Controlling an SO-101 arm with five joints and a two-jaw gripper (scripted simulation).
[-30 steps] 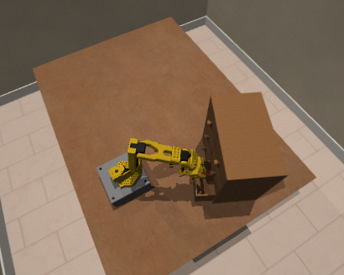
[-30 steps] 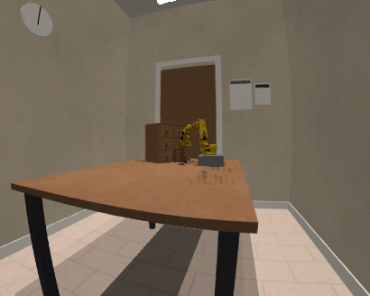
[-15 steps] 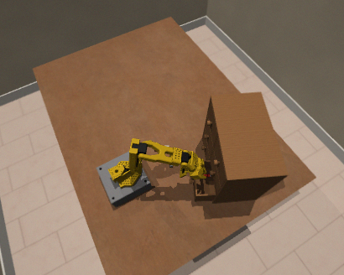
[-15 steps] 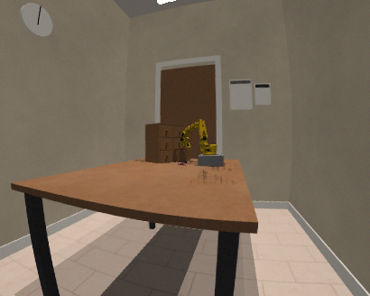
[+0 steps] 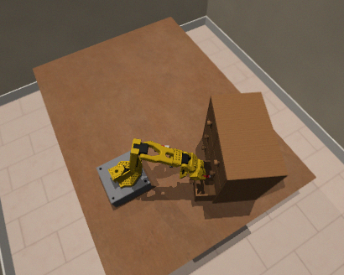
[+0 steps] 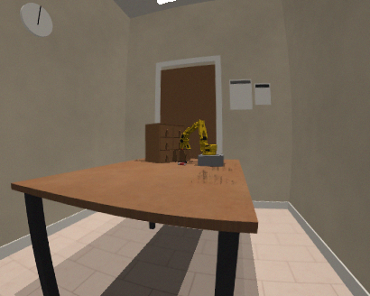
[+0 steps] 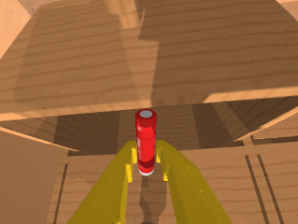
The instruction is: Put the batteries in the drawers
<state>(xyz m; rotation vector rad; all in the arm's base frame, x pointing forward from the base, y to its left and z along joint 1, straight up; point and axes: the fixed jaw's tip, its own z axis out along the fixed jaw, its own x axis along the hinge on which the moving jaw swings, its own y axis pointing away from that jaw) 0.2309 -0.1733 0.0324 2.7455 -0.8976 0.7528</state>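
My gripper [image 7: 146, 160] is shut on a slim red battery [image 7: 145, 141], the AAA battery by its look. The battery points forward, with its grey end over the open drawer. That drawer is pulled out of the wooden chest [image 5: 241, 142] in the bottom row, at the right end as I face the drawers [image 5: 200, 189]. In the overhead view the gripper [image 5: 202, 173] is at the chest front, just above this drawer. A small red thing [image 6: 182, 163] shows on the table by the chest front in the far view. I cannot tell what it is.
The other drawers, with small round knobs [image 5: 207, 136], look shut. The arm's grey base [image 5: 123, 182] stands on the table left of the chest. The chest sits near the table's right edge.
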